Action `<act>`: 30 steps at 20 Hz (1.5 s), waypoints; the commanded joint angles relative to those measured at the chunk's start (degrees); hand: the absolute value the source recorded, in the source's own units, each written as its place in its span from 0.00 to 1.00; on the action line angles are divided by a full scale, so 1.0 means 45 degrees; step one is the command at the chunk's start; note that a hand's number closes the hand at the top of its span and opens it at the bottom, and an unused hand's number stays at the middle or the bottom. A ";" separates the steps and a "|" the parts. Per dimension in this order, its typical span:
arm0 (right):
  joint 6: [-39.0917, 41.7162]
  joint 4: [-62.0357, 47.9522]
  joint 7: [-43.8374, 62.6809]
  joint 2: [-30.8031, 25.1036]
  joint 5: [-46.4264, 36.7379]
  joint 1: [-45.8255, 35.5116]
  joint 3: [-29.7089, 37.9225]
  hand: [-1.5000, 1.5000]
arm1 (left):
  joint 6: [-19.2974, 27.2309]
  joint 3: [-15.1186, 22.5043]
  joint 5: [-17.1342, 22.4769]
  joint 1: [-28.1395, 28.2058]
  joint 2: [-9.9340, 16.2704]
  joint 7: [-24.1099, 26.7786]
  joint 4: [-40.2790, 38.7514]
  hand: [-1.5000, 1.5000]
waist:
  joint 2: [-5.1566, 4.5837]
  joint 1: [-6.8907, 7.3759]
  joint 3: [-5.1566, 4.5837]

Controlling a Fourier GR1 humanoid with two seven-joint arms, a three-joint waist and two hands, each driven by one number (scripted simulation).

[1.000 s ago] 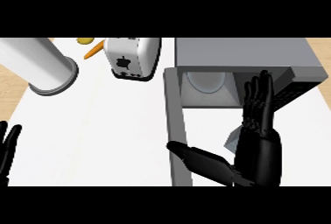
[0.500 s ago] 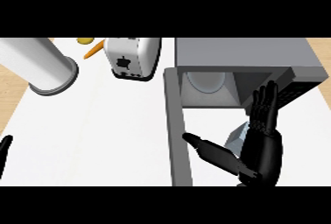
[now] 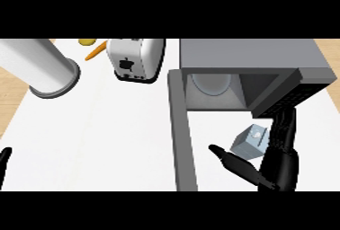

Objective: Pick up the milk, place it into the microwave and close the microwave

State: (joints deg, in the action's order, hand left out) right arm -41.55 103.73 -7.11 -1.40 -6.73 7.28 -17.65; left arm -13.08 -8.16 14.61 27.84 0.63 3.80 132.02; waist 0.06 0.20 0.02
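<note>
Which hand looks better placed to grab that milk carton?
The right hand. Its thumb and straight fingers already flank the milk carton, just in front of the open microwave. The left hand only peeks in at the far left edge, far from the carton.

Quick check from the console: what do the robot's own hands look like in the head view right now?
The right hand is glossy black all over, with long slender segmented fingers and a thick tapered thumb. No cables, markings or sleeve show on it. Of the left hand only a thin black sliver shows at the view's left edge. The grey forearms are out of view.
</note>
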 commanded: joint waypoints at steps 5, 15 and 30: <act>0.1553 -0.0664 -0.2653 -0.0339 0.2052 0.1878 0.1116 0.00 | 0.0424 0.0771 -0.0530 0.0312 -0.0136 -0.0233 0.0530 0.00 | 0.0004 -0.0043 0.0000; 0.3054 -0.3429 -0.4812 -0.0444 0.2936 0.1055 0.2440 0.00 | 0.0305 0.0999 -0.0318 0.0570 -0.0138 0.0178 0.0450 0.00 | -0.0006 -0.0010 0.0000; 0.2520 -0.7845 -0.7186 0.0092 0.3194 -0.0315 0.4557 0.00 | -0.0516 -0.0256 0.0760 0.1066 -0.0139 -0.0230 0.0959 0.00 | -0.0004 0.0023 0.0000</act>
State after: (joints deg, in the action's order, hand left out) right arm -29.63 72.13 -35.77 -0.99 6.70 4.03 -0.24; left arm -15.46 -9.13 17.18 31.80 0.08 3.12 135.28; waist 0.03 0.40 0.01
